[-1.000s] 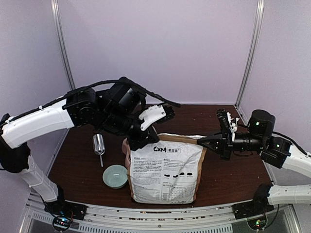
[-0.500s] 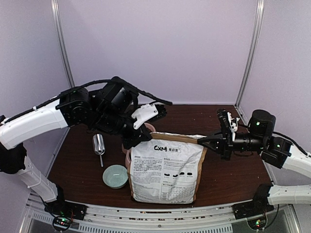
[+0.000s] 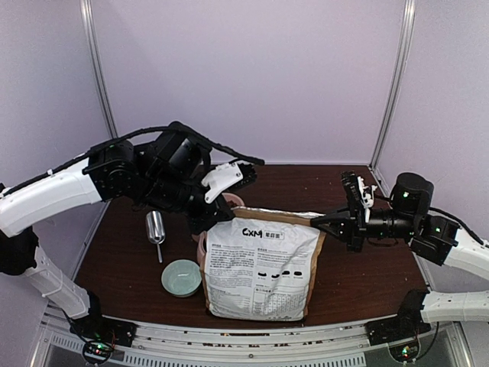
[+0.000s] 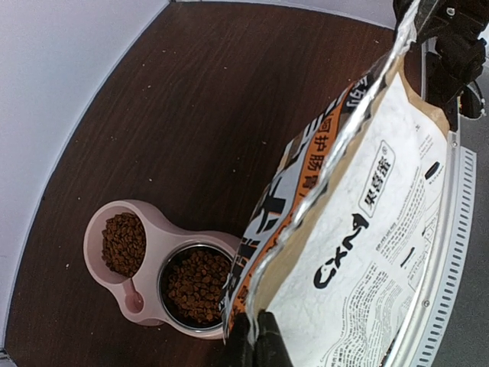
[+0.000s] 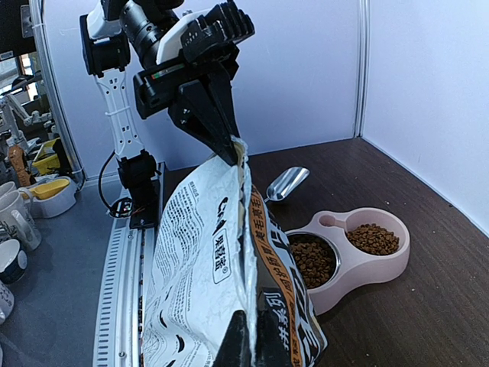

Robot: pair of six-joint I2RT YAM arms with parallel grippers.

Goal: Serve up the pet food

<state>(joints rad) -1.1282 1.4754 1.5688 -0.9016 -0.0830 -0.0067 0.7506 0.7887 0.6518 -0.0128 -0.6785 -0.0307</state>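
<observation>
The paper bag (image 3: 261, 264) stands upright at the near centre of the tabletop (image 3: 367, 275). Its top edge is stretched between the two arms: the left tool (image 4: 256, 344) is pinched onto the left top corner, and the right tool (image 5: 248, 344) onto the right top corner. The step in hand is judged to be bag handling, since food is already served. The next move is judged to call for the left tool alone letting go and pinching again while the right tool holds still, so that the bag is not tipped towards the far side.

Containers:
- A pale green bowl (image 3: 181, 277), near left of the bag, appears empty.
- The bag interior is not shown.
- A metal scoop (image 3: 155, 227) lies farther left; its contents cannot be told.
- The pink double bowl (image 4: 150, 252) sits just behind the bag. The pet food (image 4: 195, 284) is held in both compartments.
</observation>
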